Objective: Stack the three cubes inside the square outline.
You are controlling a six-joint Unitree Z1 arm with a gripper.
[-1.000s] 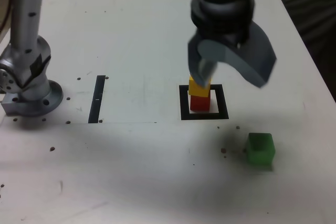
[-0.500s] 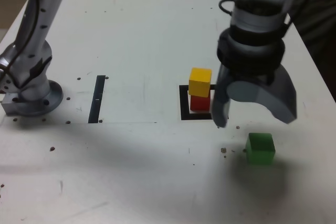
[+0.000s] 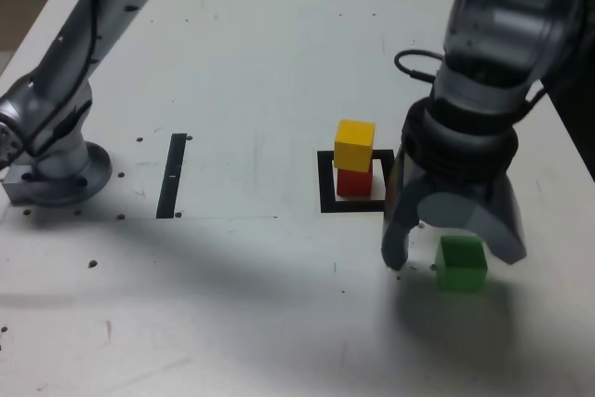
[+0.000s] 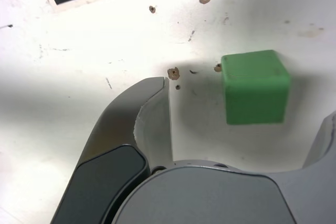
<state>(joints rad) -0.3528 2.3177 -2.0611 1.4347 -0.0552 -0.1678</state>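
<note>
Now you're holding gripper (image 3: 453, 260) jaws spread wide above green block (image 3: 461, 264), block sitting near black square (image 3: 394, 205); probably light, stiff; you're wanting flat opposite sides, mid-height.

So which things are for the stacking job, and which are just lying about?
For the job:
- red cube
- yellow cube, on top of the red one
- green cube, by itself on the table
- black square outline, around the red cube
- the tool, open near the green cube

Just lying about:
- thin black strip
</note>
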